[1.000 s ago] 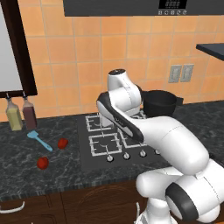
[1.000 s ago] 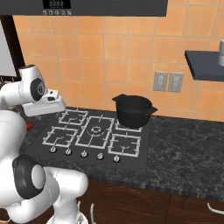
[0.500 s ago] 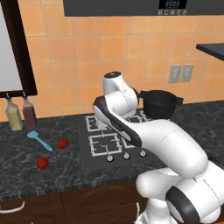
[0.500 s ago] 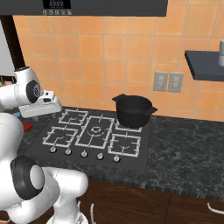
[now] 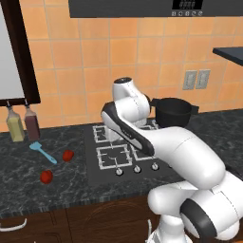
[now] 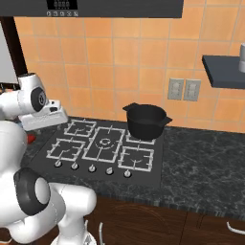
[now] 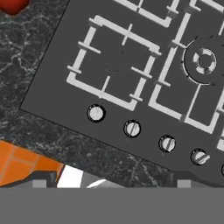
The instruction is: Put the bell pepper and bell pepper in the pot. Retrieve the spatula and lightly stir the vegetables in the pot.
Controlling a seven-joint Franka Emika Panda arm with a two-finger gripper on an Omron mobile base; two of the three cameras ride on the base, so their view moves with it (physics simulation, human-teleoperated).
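The arm has swung left over the last second, its hand now above the stove's (image 5: 126, 154) left burners, heading toward the 2 bell peppers (image 5: 68, 155) (image 5: 46, 176) on the counter (image 5: 28, 185) beside the spatula (image 5: 42, 152). The pot (image 6: 145, 121) waits on the back right burner. I cannot tell how the fingers stand. Neither pepper is lifted yet.
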